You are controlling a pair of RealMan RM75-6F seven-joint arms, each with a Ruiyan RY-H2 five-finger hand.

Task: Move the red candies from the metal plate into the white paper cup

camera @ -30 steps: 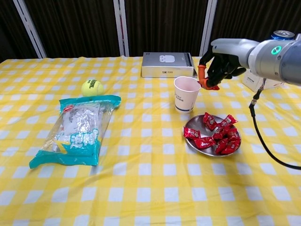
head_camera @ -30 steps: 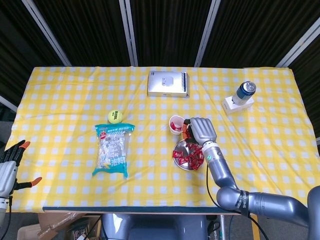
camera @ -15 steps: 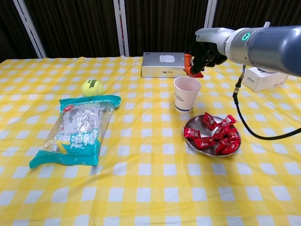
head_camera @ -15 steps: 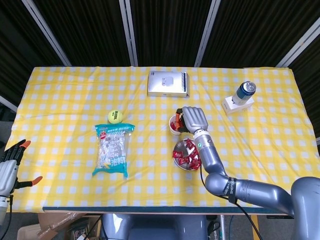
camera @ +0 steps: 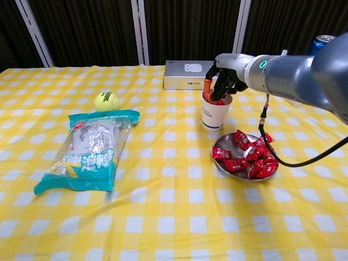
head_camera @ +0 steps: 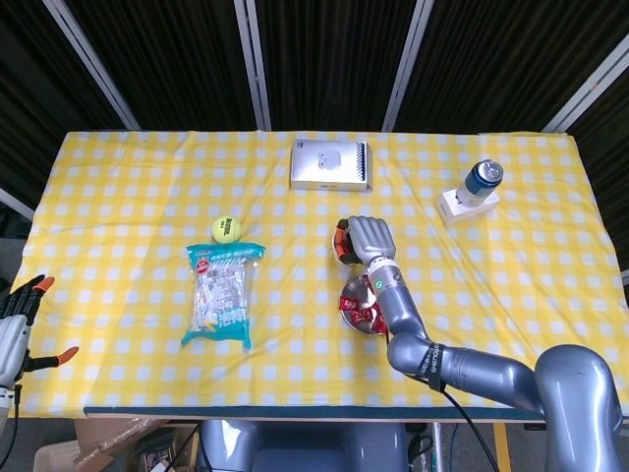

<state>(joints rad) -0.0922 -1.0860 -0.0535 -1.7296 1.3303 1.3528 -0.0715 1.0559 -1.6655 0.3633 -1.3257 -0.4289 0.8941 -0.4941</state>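
1. Red candies [camera: 251, 153] are still heaped on the metal plate [camera: 224, 142], lower right of centre.
2. Just beyond, the right hand [camera: 224, 80] pinches one red candy [camera: 218, 100] over the white paper cup [camera: 213, 115]; judged step: drop, then return.
3. The left hand [head_camera: 14, 329], at the far lower left, is spread and empty.

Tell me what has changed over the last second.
The right hand carried a red candy leftward from beside the white paper cup to right over its mouth, fingers dipping toward the rim. The left hand stayed at the table's edge. The metal plate, tennis ball and snack bag stayed put.
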